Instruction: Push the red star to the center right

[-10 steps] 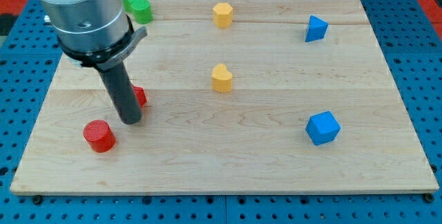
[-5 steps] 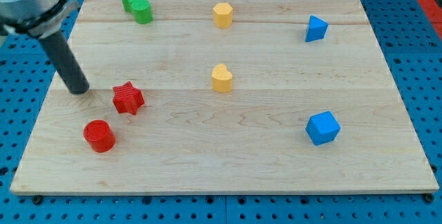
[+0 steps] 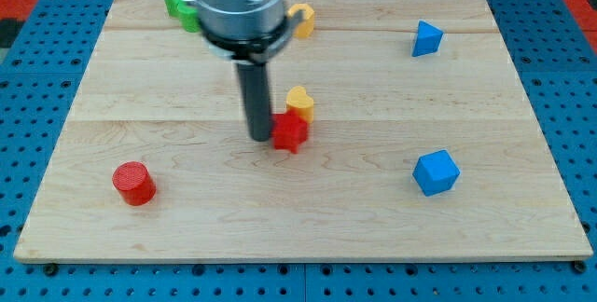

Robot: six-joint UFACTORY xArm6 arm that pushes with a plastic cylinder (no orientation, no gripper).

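Note:
The red star (image 3: pixel 290 132) lies near the board's middle, touching or just below the yellow heart-like block (image 3: pixel 299 102). My tip (image 3: pixel 258 137) is pressed against the star's left side. The rod rises from there to the arm's grey body at the view's top, which hides part of the green star (image 3: pixel 179 5) and part of the upper yellow block (image 3: pixel 302 17).
A red cylinder (image 3: pixel 133 183) sits at the lower left. A blue cube (image 3: pixel 436 171) sits at the lower right and a blue triangular block (image 3: pixel 426 38) at the upper right. The wooden board (image 3: pixel 522 199) lies on a blue pegboard.
My tip swung from the board's left to the star's left side. The red star moved right, from the left part to beside the yellow heart.

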